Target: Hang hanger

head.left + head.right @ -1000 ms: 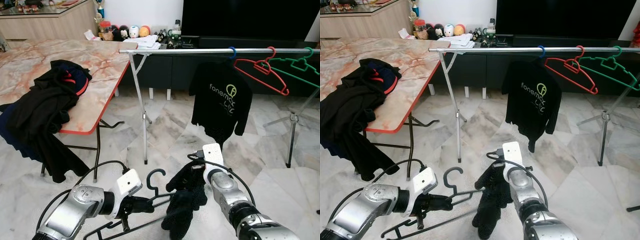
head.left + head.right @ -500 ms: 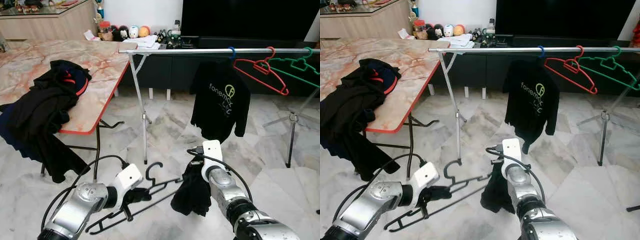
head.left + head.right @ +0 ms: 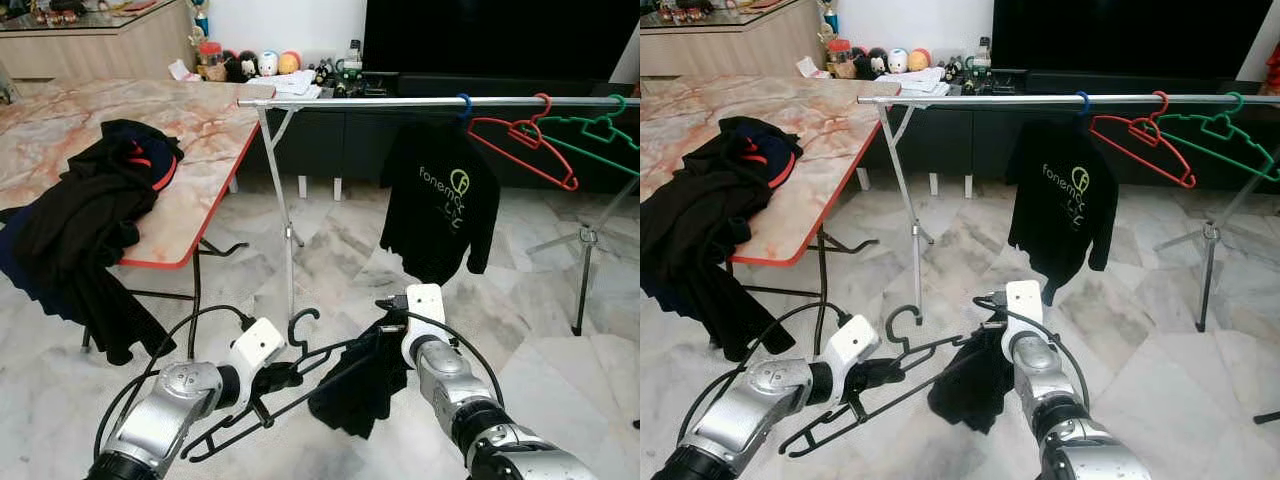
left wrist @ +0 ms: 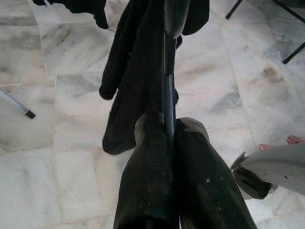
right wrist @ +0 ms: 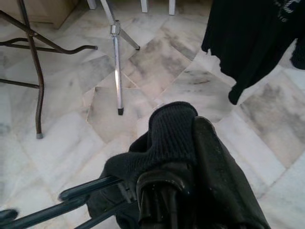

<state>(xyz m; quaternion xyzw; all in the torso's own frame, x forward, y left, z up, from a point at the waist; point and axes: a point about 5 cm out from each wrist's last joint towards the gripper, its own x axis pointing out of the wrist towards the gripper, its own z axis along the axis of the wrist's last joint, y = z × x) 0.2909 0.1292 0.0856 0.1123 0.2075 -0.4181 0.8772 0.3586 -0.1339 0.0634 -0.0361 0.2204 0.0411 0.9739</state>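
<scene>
A black hanger with an upturned hook is held low over the marble floor. My left gripper is shut on its lower bar, whose edge runs between the fingers in the left wrist view. A black garment droops from the hanger's far end. My right gripper is shut on that cloth, which bunches over its fingers. Ahead stands a silver clothes rail carrying a black printed shirt, a red hanger and a green hanger.
A marble-topped folding table stands to the left with a heap of dark clothes spilling over its edge. The rail's legs and a tripod foot stand on the floor ahead. A dark TV cabinet lines the back wall.
My left gripper has moved forward and the hanger has turned, at about the same height as before. The black garment has spread out along the hanger's far end instead of hanging bunched under my right gripper.
</scene>
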